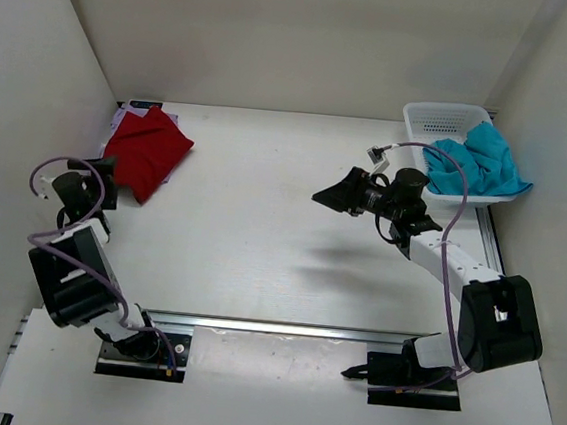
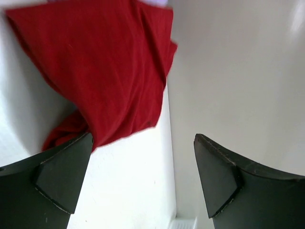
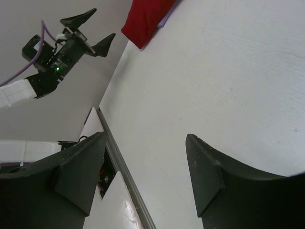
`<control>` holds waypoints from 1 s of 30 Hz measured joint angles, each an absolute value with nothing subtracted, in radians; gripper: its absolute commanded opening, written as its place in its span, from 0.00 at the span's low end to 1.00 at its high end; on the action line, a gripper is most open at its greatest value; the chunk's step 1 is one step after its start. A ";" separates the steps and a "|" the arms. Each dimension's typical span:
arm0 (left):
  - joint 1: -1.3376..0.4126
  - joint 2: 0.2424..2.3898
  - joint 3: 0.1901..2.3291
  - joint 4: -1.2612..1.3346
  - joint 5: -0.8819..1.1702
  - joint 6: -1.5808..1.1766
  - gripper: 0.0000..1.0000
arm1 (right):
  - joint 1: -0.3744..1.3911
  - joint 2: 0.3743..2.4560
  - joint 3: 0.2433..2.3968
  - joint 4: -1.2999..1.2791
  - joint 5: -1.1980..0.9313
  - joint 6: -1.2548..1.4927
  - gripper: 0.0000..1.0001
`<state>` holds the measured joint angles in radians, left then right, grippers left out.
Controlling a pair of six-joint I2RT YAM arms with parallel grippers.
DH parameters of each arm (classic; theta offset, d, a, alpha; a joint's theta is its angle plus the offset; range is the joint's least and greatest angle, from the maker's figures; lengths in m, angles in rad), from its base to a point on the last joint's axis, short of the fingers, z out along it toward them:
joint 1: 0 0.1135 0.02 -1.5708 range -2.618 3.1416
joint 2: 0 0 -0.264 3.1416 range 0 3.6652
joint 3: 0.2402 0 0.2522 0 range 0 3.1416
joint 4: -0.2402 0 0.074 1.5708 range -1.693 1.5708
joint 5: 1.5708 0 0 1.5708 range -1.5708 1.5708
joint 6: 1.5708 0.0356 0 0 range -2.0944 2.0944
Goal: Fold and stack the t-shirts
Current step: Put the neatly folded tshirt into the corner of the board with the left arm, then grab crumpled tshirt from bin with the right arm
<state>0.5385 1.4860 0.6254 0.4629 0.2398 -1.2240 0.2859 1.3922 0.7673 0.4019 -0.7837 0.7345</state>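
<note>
The deep red t-shirt (image 1: 146, 154) lay folded into a rough rectangle at the far left of the table (image 1: 263, 221), close to the left wall. It rested on top of the lavender t-shirt (image 1: 119, 121), of which only a pale edge showed along its far and left sides. In the left wrist view the red cloth (image 2: 105, 67) filled the upper left, with one corner bunched and creased near the left finger. The teal t-shirt (image 1: 479, 161) sat unfolded and crumpled in the white lattice basket (image 1: 439, 115) at the far right corner, spilling over the basket's right rim.

The left gripper (image 1: 108, 184) hovered just beside the near edge of the red t-shirt, pointing at it. Its jaws stood wide apart with nothing between them, and its fingers (image 2: 62, 176) were clear of the cloth. The right gripper (image 1: 334, 190) hung over the bare middle of the table, well apart from both the basket and the stack, pointing left. Its jaws were spread wide too and held nothing; its wrist view showed only white tabletop between the fingers (image 3: 214, 176), with the left gripper (image 3: 94, 29) and the red t-shirt (image 3: 143, 16) in the distance. A metal rail (image 1: 282, 328) ran across the table near the arm bases
</note>
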 measured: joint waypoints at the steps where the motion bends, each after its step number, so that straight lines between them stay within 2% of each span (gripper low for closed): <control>1: 0.548 1.458 0.609 0.463 0.225 -1.223 0.98 | 0.285 1.393 0.767 0.402 -0.782 0.735 0.65; 2: 0.557 1.435 0.596 0.456 0.211 -1.217 0.99 | 0.282 1.394 0.768 0.400 -0.780 0.734 0.62; 3: 0.562 1.414 0.590 0.438 0.191 -1.208 0.98 | 0.281 1.396 0.770 0.394 -0.778 0.733 0.55; 4: 0.560 1.394 0.586 0.422 0.172 -1.192 0.99 | 0.281 1.400 0.776 0.385 -0.776 0.730 0.41; 5: 0.550 1.374 0.584 0.407 0.158 -1.172 0.99 | 0.281 1.405 0.786 0.372 -0.771 0.727 0.22; 7: 0.500 1.333 0.592 0.371 0.117 -1.127 0.99 | 0.281 1.414 0.817 0.344 -0.751 0.715 0.00; 10: 0.303 1.299 0.671 0.299 0.031 -1.009 0.98 | 0.280 1.433 0.914 0.257 -0.682 0.669 0.01; 13: 0.005 1.303 0.801 0.254 -0.031 -0.875 0.98 | 0.263 1.469 1.075 0.151 -0.565 0.590 0.00; 17: -0.379 1.321 0.911 0.257 0.005 -0.757 0.99 | 0.147 1.529 1.267 0.058 -0.438 0.494 0.01; 19: -0.500 1.340 0.910 0.262 0.050 -0.738 0.98 | 0.068 1.559 1.333 -0.004 -0.316 0.432 0.10; 23: -0.669 1.368 0.797 0.280 0.115 -0.717 0.98 | -0.074 1.657 1.455 -0.132 -0.095 0.306 0.49; 26: -0.736 1.374 0.679 0.288 0.174 -0.714 0.99 | -0.147 1.769 1.563 -0.220 0.024 0.217 0.57; 30: -0.769 1.353 0.532 0.312 0.225 -0.720 0.98 | -0.171 1.948 1.746 -0.333 0.157 0.104 0.61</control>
<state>-0.7689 1.3525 0.5316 0.3119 0.2249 -0.7197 -0.1707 1.9476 1.7458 -0.3328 0.1566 0.1040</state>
